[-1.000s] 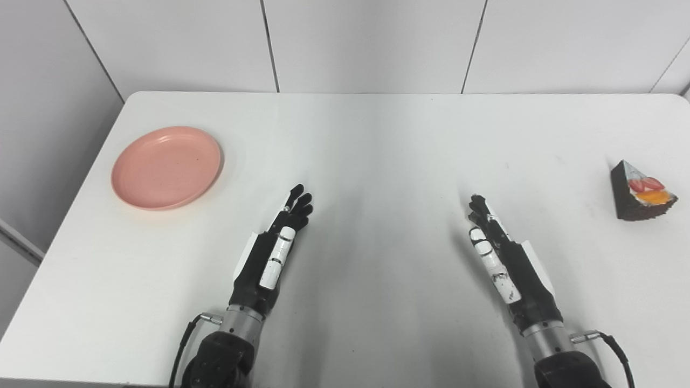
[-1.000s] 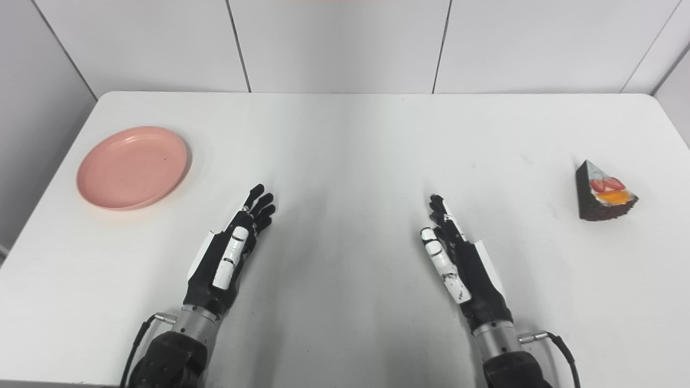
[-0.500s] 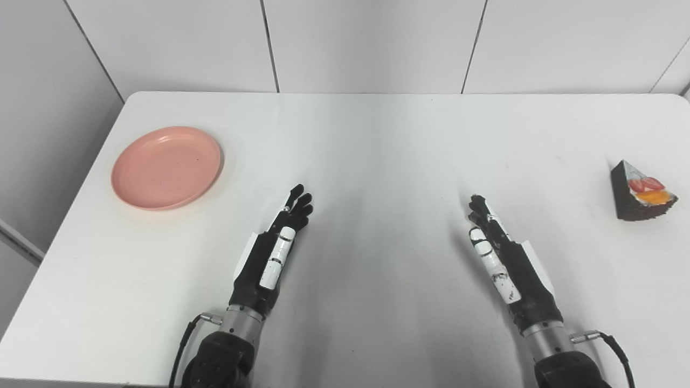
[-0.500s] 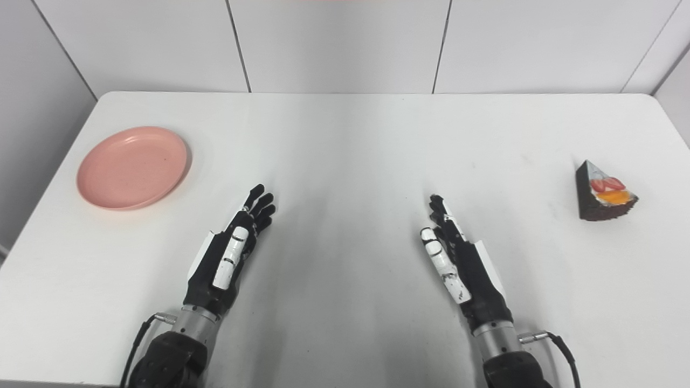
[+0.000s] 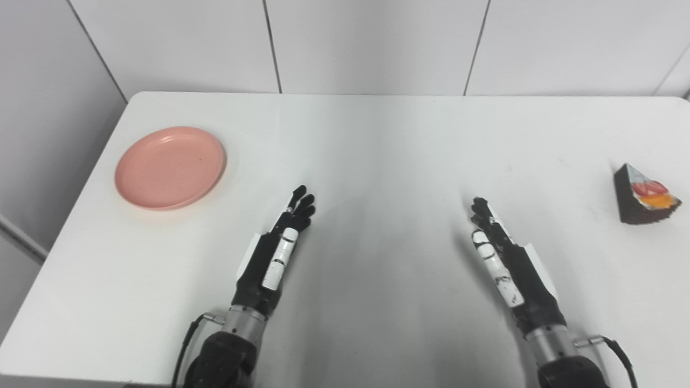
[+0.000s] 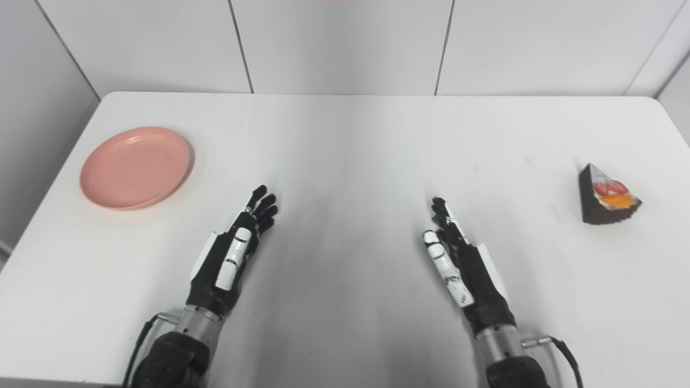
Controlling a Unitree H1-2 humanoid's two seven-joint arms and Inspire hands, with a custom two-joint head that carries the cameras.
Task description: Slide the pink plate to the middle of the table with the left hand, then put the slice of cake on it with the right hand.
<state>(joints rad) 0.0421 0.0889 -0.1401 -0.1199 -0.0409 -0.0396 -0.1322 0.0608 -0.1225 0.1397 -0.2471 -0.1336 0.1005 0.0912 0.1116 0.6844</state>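
Step one not begun. My left hand (image 5: pixel 276 249) empty, fingers straight, on desk (image 5: pixel 377 140); plate (image 5: pixel 170 167) ahead-left, well apart. Right hand (image 5: pixel 504 258) empty too; cake (image 5: pixel 644 195) far right. Next: reach plate rim.

A white table (image 6: pixel 356 140) carries a pink plate (image 6: pixel 135 167) at its left side and a chocolate cake slice (image 6: pixel 606 196) topped with fruit at its right. Both hands lie well apart from them, fingers straight and holding nothing: the left hand (image 6: pixel 233 258), the right hand (image 6: pixel 463 267).
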